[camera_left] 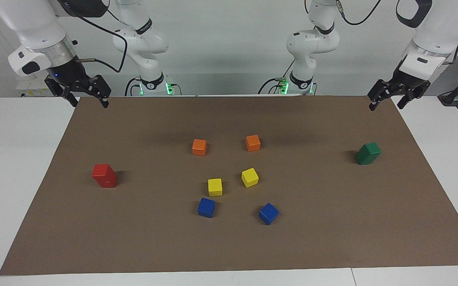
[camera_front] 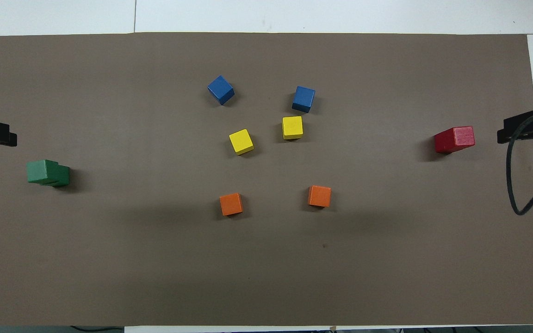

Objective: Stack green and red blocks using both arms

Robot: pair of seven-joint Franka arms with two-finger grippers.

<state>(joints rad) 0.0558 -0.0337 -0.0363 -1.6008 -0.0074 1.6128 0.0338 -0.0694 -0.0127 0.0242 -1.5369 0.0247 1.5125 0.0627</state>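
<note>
Two red blocks stand stacked one on the other on the brown mat toward the right arm's end; the stack also shows in the overhead view. Two green blocks stand stacked toward the left arm's end, the top one turned slightly off the lower one. My right gripper is open and empty, raised over the mat's edge at its own end, apart from the red stack. My left gripper is open and empty, raised over the mat's edge at its own end, apart from the green stack.
In the middle of the mat lie two orange cubes nearest the robots, then two yellow cubes, then two blue cubes farthest. White table surrounds the mat.
</note>
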